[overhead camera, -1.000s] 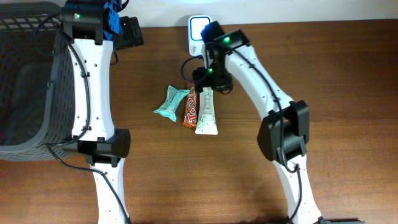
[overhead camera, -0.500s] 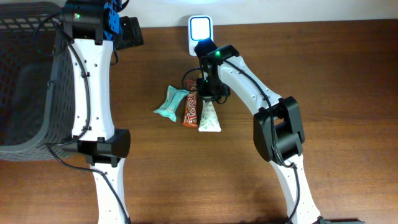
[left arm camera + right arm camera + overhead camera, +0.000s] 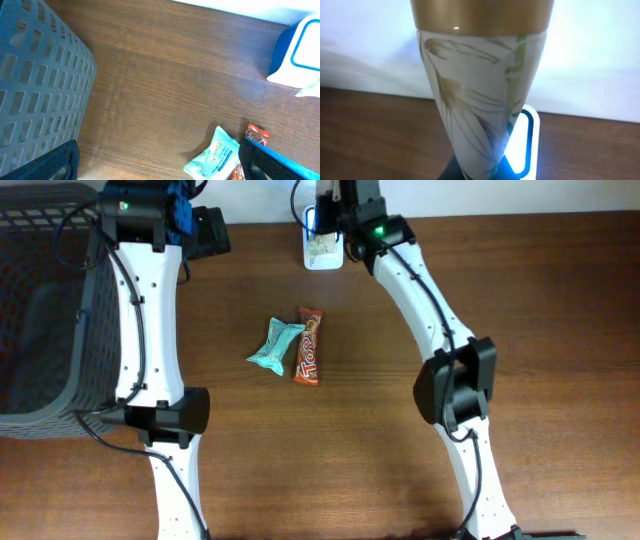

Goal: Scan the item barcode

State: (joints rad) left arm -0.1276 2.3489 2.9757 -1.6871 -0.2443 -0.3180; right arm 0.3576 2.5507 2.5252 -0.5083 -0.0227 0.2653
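The item, a white packet with leaf print and a gold band [image 3: 475, 100], hangs in front of the lit white scanner [image 3: 524, 145]. From overhead the packet [image 3: 325, 246] covers the scanner [image 3: 312, 258] at the table's back edge. My right gripper [image 3: 332, 218] is shut on the packet; its fingers are mostly hidden behind it. At the back left, next to the basket, my left gripper [image 3: 208, 232] is open and holds nothing. Its fingertips [image 3: 52, 162] show at the bottom corners of the left wrist view.
A teal packet [image 3: 276, 346] and a brown chocolate bar [image 3: 308, 346] lie side by side mid-table, also seen by the left wrist camera as teal packet [image 3: 215, 159] and bar [image 3: 256, 135]. A grey mesh basket [image 3: 40, 310] fills the left side.
My right gripper shut on the white packet beside the chocolate bar, lifted it off the table and carried it back over the scanner. The left arm has not moved.
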